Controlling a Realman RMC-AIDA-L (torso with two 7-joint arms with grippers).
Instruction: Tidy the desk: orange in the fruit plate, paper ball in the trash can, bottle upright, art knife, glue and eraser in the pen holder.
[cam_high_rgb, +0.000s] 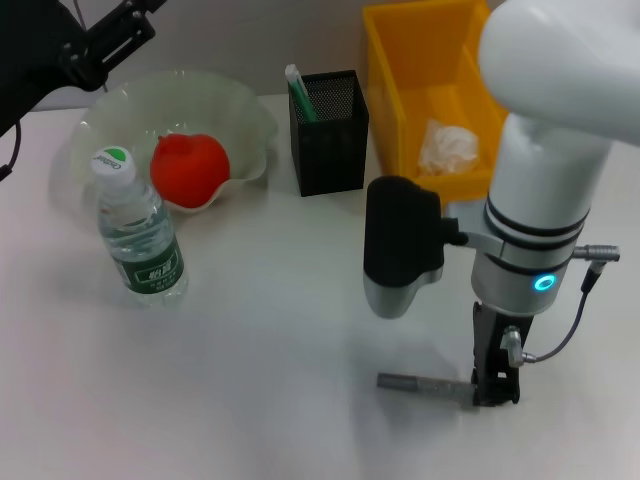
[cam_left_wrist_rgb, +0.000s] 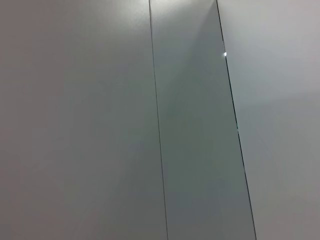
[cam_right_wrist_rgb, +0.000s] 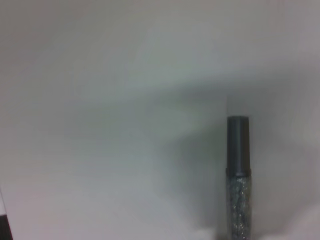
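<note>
Right tool (cam_high_rgb: 494, 392) is down on the white tabletop (cam_high_rgb: 270, 400), at one end of the art knife (cam_high_rgb: 425, 382): a slim grey stick lying flat, dark cap, glittery barrel close up. That end is hidden behind the tool; clamped or apart, I cannot tell. Left tool (cam_high_rgb: 90, 45) is parked far off.

A plain white tabletop (cam_high_rgb: 260, 400) fills most of the head view, smooth and matte, with soft grey shadows lying across its near part; behind it runs a pale wall (cam_high_rgb: 250, 30); the left wrist view shows only flat grey wall panels (cam_left_wrist_rgb: 75, 125), split by two thin dark seams (cam_left_wrist_rgb: 157, 125) running from top to bottom.
</note>
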